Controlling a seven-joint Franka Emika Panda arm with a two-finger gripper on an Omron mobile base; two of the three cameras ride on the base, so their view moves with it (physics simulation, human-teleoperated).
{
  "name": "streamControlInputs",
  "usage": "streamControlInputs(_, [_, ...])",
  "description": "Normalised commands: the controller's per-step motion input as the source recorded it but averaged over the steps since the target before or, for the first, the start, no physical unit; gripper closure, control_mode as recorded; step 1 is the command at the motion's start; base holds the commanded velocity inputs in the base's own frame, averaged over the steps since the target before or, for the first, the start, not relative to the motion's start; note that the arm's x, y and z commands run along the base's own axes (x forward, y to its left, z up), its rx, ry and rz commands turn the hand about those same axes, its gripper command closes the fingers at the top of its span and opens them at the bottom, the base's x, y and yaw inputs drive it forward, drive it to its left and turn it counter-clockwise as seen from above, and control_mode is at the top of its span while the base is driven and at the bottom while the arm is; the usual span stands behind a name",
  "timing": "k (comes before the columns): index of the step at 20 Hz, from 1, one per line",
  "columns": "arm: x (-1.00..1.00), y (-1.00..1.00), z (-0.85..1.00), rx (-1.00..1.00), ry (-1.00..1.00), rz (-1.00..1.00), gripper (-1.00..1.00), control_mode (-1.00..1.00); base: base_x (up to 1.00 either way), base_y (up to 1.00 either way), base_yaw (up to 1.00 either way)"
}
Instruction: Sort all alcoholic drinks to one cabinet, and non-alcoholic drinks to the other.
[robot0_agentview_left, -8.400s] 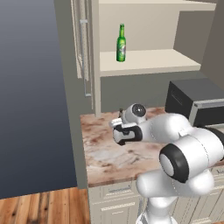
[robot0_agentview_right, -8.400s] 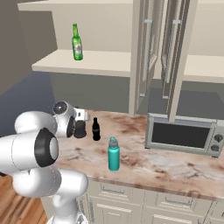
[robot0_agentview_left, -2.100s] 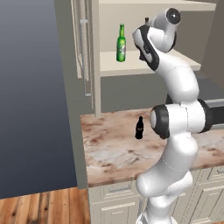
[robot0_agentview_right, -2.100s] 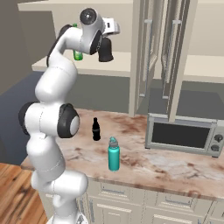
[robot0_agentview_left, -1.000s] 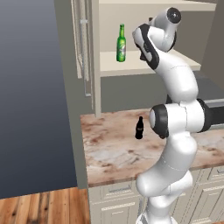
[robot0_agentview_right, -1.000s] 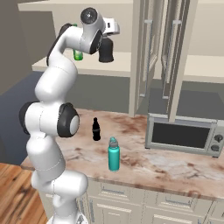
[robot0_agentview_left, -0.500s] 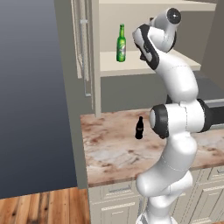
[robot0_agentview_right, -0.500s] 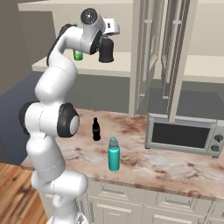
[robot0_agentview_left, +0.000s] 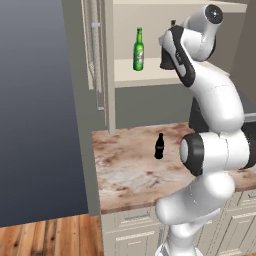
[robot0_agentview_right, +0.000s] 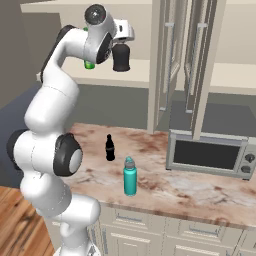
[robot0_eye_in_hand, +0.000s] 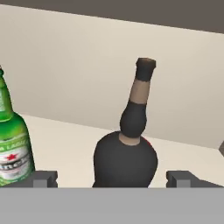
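the arm reaches up into the open cabinet, and the hand (robot0_eye_in_hand: 111, 177) stands released, its two fingertips (robot0_eye_in_hand: 43, 178) spread wide to either side of the squat black bottle (robot0_eye_in_hand: 127, 151) with none of them touching it. that bottle stands upright on the cabinet shelf (robot0_eye_in_hand: 65, 140), close to the back wall, its thin neck rising to a dark cap. in the right base view the squat black bottle (robot0_agentview_right: 121, 57) sits on the shelf just under the hand. the green beer bottle (robot0_agentview_left: 138, 49) stands upright on the same shelf, nearer the shelf's left edge, apart from the black bottle; in the hand view the green bottle (robot0_eye_in_hand: 12, 144) shows its label at the left.

below, on the marbled desk (robot0_agentview_right: 175, 187), the small cola bottle (robot0_agentview_right: 110, 148) stands upright toward the middle, and the teal bottle (robot0_agentview_right: 130, 176) with a grey cap stands near the front edge, a little apart from the cola bottle. a microwave (robot0_agentview_right: 212, 155) rests at the back right of the desk.
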Motion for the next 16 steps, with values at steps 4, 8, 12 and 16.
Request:
streamControlInputs(4, [-1.00,0.07,-0.08,0.00,0.00,-0.03,-1.00,-1.00,0.00,0.00,0.00])
streamControlInputs(8, [-1.00,0.21,-0.51,0.00,0.05,-0.04,-1.00,-1.00,0.00,0.00,0.00])
streamControlInputs(12, [-1.00,0.17,-0.49,-0.01,0.04,-0.08,-1.00,-1.00,0.00,0.00,0.00])
streamControlInputs(16, [-0.91,0.01,-0.34,0.00,0.08,-0.15,-1.00,-1.00,0.00,0.00,0.00])
